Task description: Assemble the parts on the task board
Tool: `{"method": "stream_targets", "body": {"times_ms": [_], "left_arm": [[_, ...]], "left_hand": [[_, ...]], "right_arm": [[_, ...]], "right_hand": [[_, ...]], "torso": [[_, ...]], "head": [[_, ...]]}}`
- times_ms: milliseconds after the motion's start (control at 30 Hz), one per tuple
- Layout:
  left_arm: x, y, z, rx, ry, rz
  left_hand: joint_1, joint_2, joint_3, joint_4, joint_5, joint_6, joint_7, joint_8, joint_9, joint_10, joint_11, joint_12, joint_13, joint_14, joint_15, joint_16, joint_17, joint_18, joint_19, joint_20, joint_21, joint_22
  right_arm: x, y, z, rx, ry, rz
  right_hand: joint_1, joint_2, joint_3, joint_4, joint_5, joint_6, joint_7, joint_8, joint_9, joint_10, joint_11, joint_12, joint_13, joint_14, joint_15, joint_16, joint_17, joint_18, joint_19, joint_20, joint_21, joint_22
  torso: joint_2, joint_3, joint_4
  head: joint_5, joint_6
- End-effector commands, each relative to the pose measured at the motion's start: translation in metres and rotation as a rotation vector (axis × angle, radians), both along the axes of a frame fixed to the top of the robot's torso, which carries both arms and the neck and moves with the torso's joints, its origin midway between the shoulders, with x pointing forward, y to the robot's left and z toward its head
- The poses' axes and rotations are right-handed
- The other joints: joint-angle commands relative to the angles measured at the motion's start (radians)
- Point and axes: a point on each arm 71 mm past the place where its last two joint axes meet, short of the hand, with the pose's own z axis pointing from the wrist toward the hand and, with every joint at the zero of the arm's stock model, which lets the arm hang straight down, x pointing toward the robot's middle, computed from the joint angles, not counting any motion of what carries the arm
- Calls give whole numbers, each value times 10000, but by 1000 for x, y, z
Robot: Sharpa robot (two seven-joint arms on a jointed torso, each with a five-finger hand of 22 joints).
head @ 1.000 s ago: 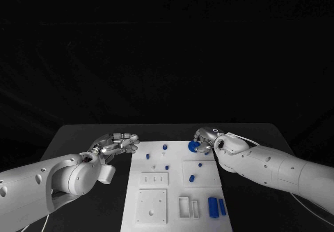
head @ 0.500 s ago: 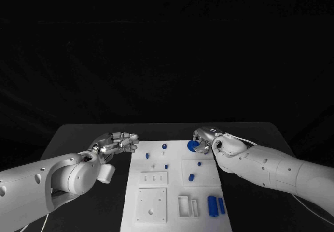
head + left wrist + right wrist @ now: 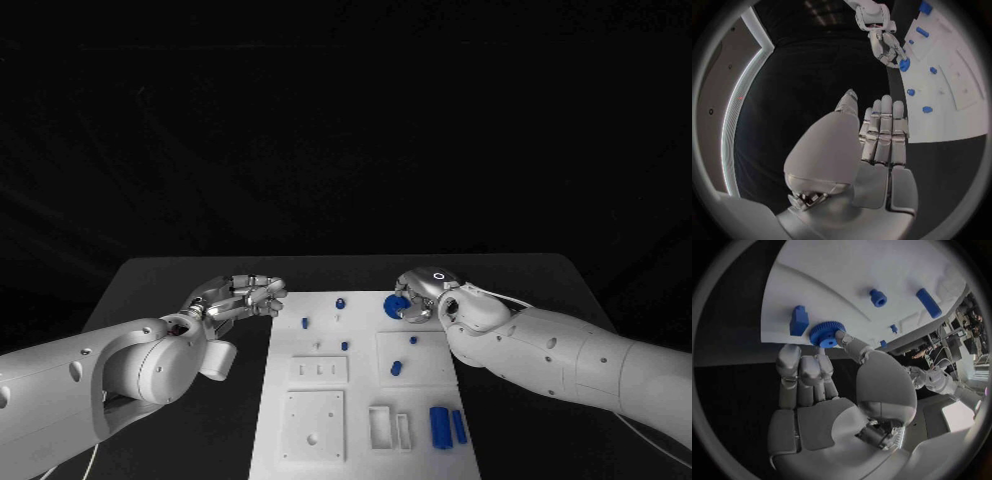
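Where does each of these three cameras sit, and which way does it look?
Head view: on the robot's head, looking down at the task board; both arms enter.
Left wrist view: behind the left hand, facing the board's edge.
Right wrist view: behind the right hand, touching a blue gear.
Shared: all show board and gear.

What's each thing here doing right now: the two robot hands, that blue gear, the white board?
Right robot hand: pinching the blue gear.
Blue gear: held at the board's far edge.
Left robot hand: beside the board, holding nothing, fingers together.
Task board: flat on the table, small blue parts on it.
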Motion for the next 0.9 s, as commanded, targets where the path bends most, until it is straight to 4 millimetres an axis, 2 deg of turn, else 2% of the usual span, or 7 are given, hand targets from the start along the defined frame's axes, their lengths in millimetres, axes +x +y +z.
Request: {"method": "stream_targets", "body": {"times_ms": [33, 367, 533, 633, 800, 900], "left_arm": [[-1, -2, 2, -30, -104, -158], [0, -2, 2, -18, -119, -129], [0, -1, 2, -12, -127, -116], [0, -1, 2, -12, -124, -118], [1, -2, 2, -11, -130, -113], [1, -2, 2, -11, -130, -125]], "left_hand": [[80, -12, -28, -20, -45, 50, -3, -65, -1, 49, 11, -54, -1, -47, -9, 38, -11, 206, -66, -13, 37, 163], [86, -13, -28, -20, -45, 51, -4, -67, 0, 52, 10, -58, 0, -47, -10, 40, -13, 206, -66, -13, 38, 163], [88, -12, -28, -19, -45, 51, -3, -69, 0, 53, 11, -61, 0, -47, -9, 41, -14, 206, -66, -12, 40, 163], [88, -11, -29, -18, -45, 52, -3, -70, 0, 54, 11, -63, 0, -47, -9, 41, -14, 206, -66, -12, 40, 163], [90, -9, -29, -18, -44, 52, -3, -71, 1, 56, 11, -66, 0, -47, -9, 43, -15, 206, -66, -12, 41, 163], [91, -8, -30, -18, -44, 52, -2, -73, 1, 57, 11, -68, 1, -47, -9, 44, -16, 206, -65, -12, 42, 163]], "right_arm": [[-3, 5, 4, -238, -550, 51], [-14, 30, 21, -206, -1542, 758], [-22, 53, 25, -283, -1886, 1291], [-27, 67, 27, -220, -1989, 1571], [-32, 92, 27, -229, -2208, 2000], [-35, 106, 23, -374, -2191, 2214]], "right_hand": [[1, 49, 60, 1, -19, 1123, -23, 167, 106, 95, 8, 70, 247, -25, -97, -43, 17, 1007, -29, 18, 65, 196], [59, -72, 185, -10, -43, 1248, -73, 189, 122, 312, -43, 266, 347, 8, -146, -56, 83, 1007, 44, -23, 153, 193], [115, -261, 370, 121, -84, 1294, -89, 175, 126, 364, -59, 287, 338, 31, -163, -80, 129, 1007, 85, -47, 194, 178], [124, -312, 410, 163, -91, 1303, -91, 171, 128, 369, -61, 287, 332, 39, -164, -88, 141, 1007, 95, -50, 206, 175], [137, -349, 444, 195, -94, 1310, -94, 168, 130, 373, -63, 284, 325, 44, -165, -96, 151, 1007, 103, -53, 216, 174], [148, -378, 473, 222, -96, 1316, -95, 165, 132, 377, -65, 284, 321, 48, -166, -103, 158, 1007, 107, -54, 222, 171]], "torso": [[-7, -1, -13], [-19, 3, -2], [-17, 5, 8], [-4, 4, 28], [4, -2, 22], [3, -15, 46]], "head": [[9, 40], [29, 94], [64, 133], [86, 166], [136, 175], [177, 198]]}}
